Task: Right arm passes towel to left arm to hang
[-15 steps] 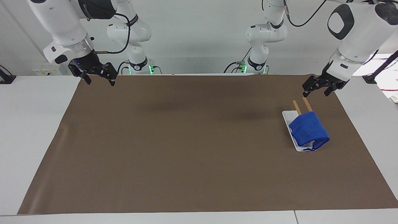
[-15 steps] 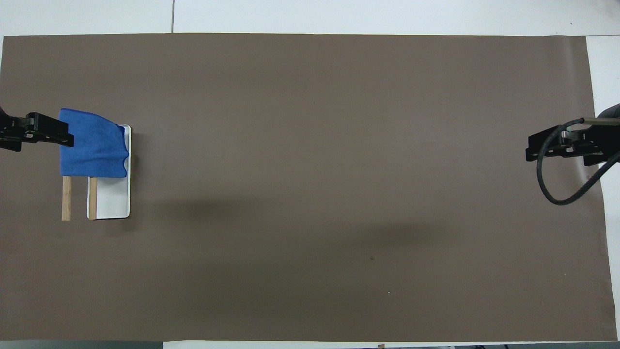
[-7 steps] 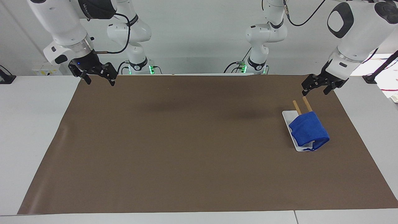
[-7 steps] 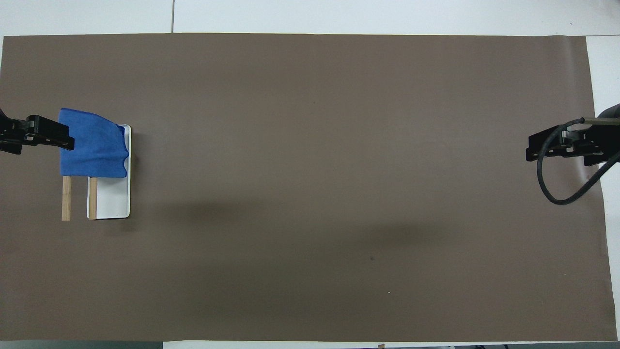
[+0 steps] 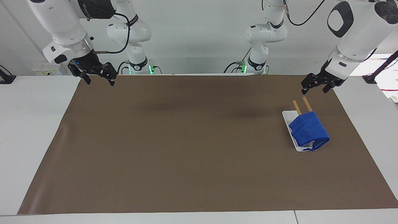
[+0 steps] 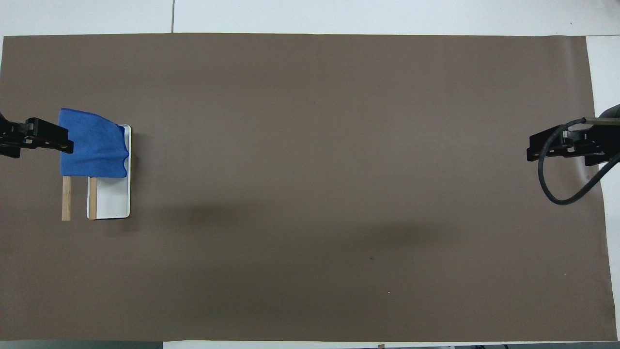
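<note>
The blue towel (image 5: pixel 308 130) hangs draped over two wooden bars (image 5: pixel 306 103) of a small rack with a white base (image 5: pixel 287 116), at the left arm's end of the brown mat. Its loop tag (image 5: pixel 307 150) lies at the edge farthest from the robots. The towel also shows in the overhead view (image 6: pixel 92 144). My left gripper (image 5: pixel 313 89) is open and empty, up in the air over the mat beside the rack (image 6: pixel 66 198), apart from the towel. My right gripper (image 5: pixel 99 81) is open and empty, and waits over the mat's edge at the right arm's end.
The brown mat (image 5: pixel 186 140) covers most of the white table (image 5: pixel 31 124). A black cable (image 6: pixel 557 194) loops from the right gripper (image 6: pixel 530 148). The left gripper's tips (image 6: pixel 65 139) overlap the towel's edge in the overhead view.
My left gripper has stayed almost still near the rack's bars. The towel and the right arm have not moved.
</note>
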Motion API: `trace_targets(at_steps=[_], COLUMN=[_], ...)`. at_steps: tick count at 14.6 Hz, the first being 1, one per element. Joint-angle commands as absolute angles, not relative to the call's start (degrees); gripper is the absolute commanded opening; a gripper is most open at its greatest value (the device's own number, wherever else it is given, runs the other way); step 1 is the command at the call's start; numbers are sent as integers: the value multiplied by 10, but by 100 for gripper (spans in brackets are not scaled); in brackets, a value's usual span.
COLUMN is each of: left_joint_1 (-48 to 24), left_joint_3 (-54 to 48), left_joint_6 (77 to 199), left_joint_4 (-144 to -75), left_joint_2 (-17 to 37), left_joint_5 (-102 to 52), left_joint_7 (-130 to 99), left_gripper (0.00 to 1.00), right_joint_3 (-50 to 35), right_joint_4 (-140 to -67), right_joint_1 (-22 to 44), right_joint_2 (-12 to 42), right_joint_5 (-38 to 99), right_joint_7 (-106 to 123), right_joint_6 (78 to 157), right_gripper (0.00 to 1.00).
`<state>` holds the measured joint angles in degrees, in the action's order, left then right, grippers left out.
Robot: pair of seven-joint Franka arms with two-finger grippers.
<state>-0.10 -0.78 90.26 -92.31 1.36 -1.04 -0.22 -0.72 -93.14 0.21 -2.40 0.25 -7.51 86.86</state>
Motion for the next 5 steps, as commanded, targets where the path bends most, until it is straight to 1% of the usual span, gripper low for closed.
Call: trace_targets(at_steps=[1, 5], left_joint_1=[-5, -5], left_joint_3=[-6, -6], left_joint_6=[899, 900], left_joint_4=[-931, -932], left_joint_2=[2, 2], left_joint_5=[4, 4], left_joint_7=[-10, -11], left_gripper=[100, 100], right_joint_3=[-10, -10], right_joint_4=[-940, -940], right_joint_1=[-4, -5], right_joint_2=[-33, -33], right_joint_5=[-6, -6], right_joint_7=[-58, -56], right_joint_6=[867, 867], right_gripper=[100, 100])
